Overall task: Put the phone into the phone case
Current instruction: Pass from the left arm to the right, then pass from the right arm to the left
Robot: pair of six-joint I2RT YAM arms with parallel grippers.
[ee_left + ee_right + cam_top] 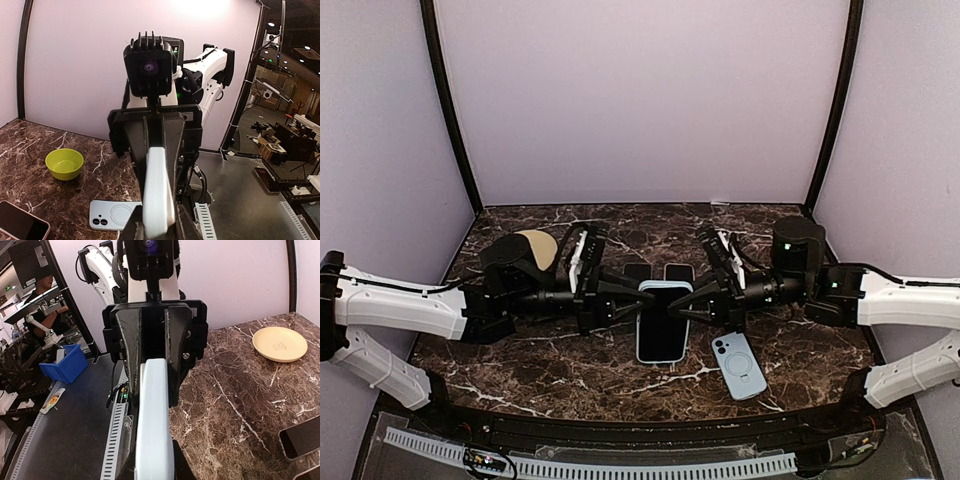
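i see the phone (663, 322) held upright between the two arms over the middle of the tabletop (560, 362), dark screen facing the near side. my left jaws pinch its left edge and my right jaws pinch its right edge. the case (738, 366) lies flat on the tabletop, just right of the phone and nearer me, ring side up.

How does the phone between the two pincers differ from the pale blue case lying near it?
The phone shows its dark screen; the pale blue case shows its back, with a ring. The phone is pinched by the left pincer and right pincer; the case lies free. The phone sits square, the case slanted. Their outlines look alike.
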